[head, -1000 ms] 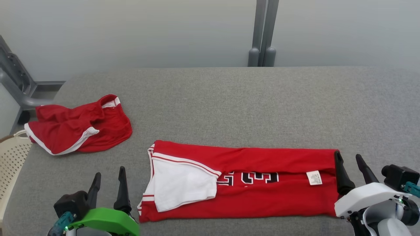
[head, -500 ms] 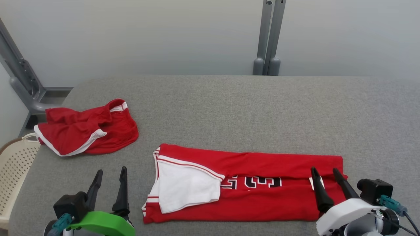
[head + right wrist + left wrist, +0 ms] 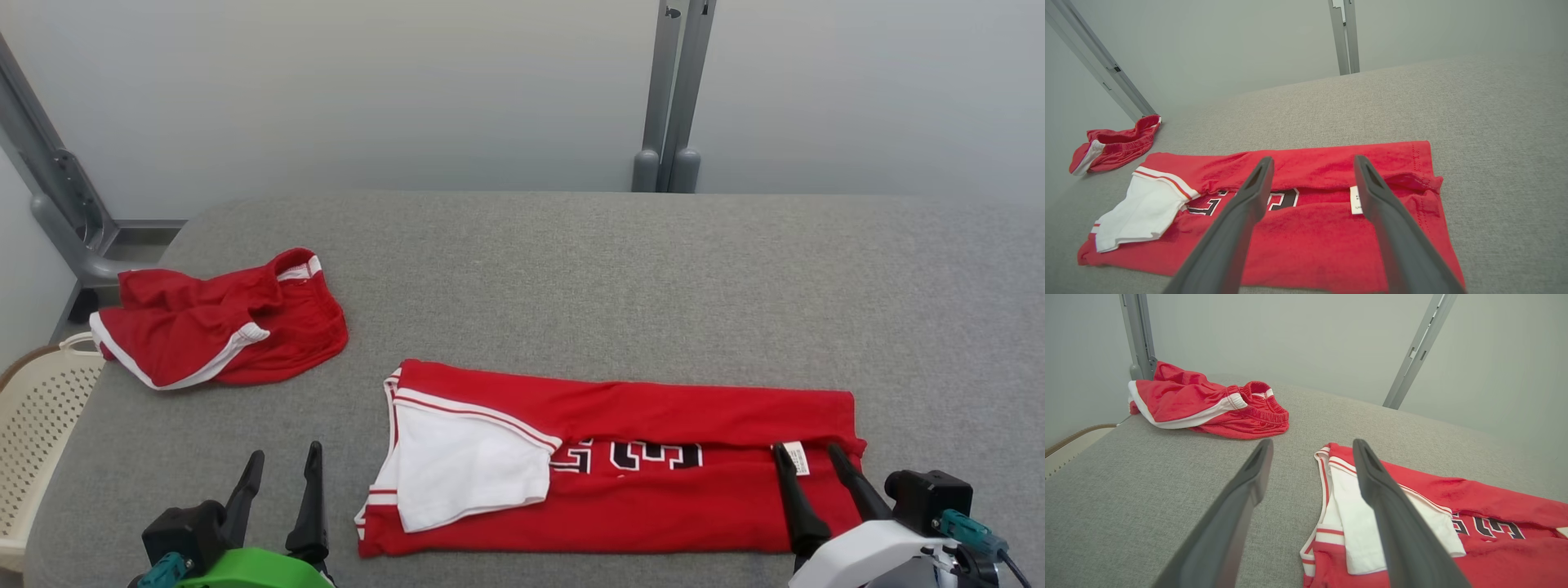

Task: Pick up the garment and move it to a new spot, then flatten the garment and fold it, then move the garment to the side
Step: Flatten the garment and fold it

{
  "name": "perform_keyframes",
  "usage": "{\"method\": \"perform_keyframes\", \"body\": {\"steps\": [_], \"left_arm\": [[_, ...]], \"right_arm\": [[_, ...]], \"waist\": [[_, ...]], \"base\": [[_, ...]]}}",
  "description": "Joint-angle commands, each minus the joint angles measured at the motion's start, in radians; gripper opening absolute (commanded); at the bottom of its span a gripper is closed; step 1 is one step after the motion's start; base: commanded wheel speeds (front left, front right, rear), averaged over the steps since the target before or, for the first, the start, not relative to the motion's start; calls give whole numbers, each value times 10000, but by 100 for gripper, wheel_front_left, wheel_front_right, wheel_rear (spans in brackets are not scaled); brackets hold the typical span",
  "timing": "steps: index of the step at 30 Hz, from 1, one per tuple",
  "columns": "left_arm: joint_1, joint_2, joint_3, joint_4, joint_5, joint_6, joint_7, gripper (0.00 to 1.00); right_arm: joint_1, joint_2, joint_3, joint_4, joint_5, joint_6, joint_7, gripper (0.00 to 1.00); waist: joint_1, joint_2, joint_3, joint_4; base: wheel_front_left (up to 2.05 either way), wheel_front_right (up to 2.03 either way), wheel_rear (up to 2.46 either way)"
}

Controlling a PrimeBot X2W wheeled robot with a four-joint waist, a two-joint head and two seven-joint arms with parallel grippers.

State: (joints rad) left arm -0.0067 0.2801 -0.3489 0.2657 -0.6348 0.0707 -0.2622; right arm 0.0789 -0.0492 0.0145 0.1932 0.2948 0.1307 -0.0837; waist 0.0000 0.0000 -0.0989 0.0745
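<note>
Well, in the head view the folded red jersey (image 3: 653,506) lies on the grey table (image 3: 571,269), its long axis running from 9 to 3 o'clock. My right gripper (image 3: 807,449), jaws apart and empty, is over its 3 o'clock end, beside the white label (image 3: 798,459). My left gripper (image 3: 286,451), also wide and empty, stands just off the 9 o'clock end, so the right is nearer. In the left wrist view the jersey lies toward 3 o'clock of that gripper. In the right wrist view it lies ahead at 12, the label just beside the right-hand jaw. The block lettering is half hidden by the fold and the label print is too small, so I can read neither.
</note>
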Motion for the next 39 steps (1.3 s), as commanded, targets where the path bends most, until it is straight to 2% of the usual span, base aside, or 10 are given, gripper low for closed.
{"method": "perform_keyframes", "body": {"steps": [1,15,19,21,22,26,28,33,39], "left_arm": [[-5,37,11,36,-84,-46,-26,100],[-206,-58,-51,91,-253,-53,71,100],[-173,-36,-86,7,-232,-12,99,100],[-200,96,-155,36,-55,72,148,100],[-200,96,-155,36,-55,72,148,100],[-296,49,-142,-119,-120,85,169,100],[-359,52,-186,-154,-102,77,194,100],[-534,75,-237,-228,-109,-21,230,100],[-789,68,-315,-253,-22,-118,177,100]], "right_arm": [[86,-28,-18,-49,-83,-1,23,100],[-190,-24,-87,-366,-88,-1,566,100],[-469,-35,-1025,-456,-486,-2,1369,100],[-640,-15,-1549,-336,-736,-1,2158,100],[-640,-15,-1549,-336,-736,-1,2158,100],[-1186,-33,-2650,-145,-1518,-2,3740,100],[-1394,-24,-3093,79,-1580,-2,4006,100],[-2025,-26,-3570,728,-1730,-2,4081,100],[-2664,-29,-3681,1667,-1867,-2,3718,100]], "waist": [[0,0,32,-24],[0,0,201,-43],[0,0,306,-78],[0,0,370,-100],[0,0,370,-100],[0,0,628,-52],[0,0,749,-13],[0,0,1170,95],[0,0,1610,236]], "base": [[0,0,0],[0,0,0],[0,0,0],[0,0,0],[0,0,0],[0,0,0],[0,0,0],[0,0,0],[0,0,0]]}}
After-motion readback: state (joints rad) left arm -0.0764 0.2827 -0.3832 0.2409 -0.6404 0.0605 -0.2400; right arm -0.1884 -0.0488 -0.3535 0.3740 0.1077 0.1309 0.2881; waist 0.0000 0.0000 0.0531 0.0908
